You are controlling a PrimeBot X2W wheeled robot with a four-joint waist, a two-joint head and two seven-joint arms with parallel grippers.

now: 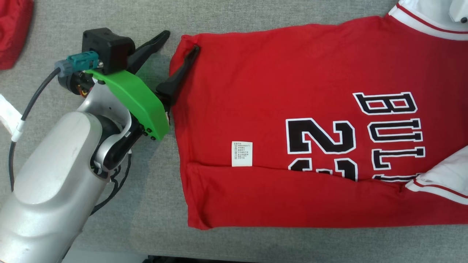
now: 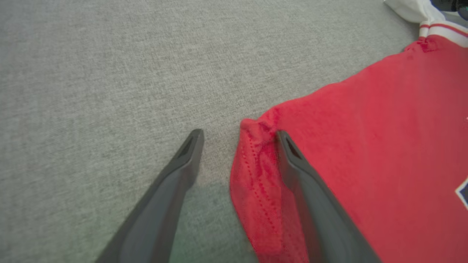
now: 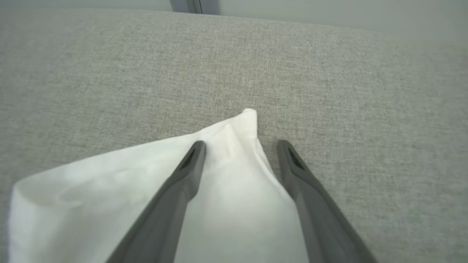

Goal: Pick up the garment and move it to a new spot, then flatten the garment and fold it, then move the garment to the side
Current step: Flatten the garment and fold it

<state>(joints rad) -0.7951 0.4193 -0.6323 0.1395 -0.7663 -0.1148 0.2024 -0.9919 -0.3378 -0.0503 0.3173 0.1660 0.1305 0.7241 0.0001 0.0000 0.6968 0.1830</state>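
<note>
The garment point(image 1: 292, 84) is a red jersey with black numbers and letters and white sleeves, lying spread on the grey cloth surface point(image 1: 153, 204). My left gripper point(image 1: 181, 42) stands open at the jersey's far left hem corner, one finger lying on the red cloth point(image 2: 365, 146) and the other on the bare surface. In the left wrist view the left gripper point(image 2: 240, 134) straddles that bunched corner without closing on it. In the right wrist view my right gripper point(image 3: 241, 144) is open, its fingers either side of a white sleeve corner point(image 3: 248, 120).
Another red cloth point(image 1: 12, 29) lies at the far left corner of the head view. A white object point(image 1: 7, 113) sits at the left edge beside my arm's cable. The surface's near edge point(image 1: 256, 255) runs along the bottom; its far edge point(image 3: 292, 22) shows beyond the sleeve.
</note>
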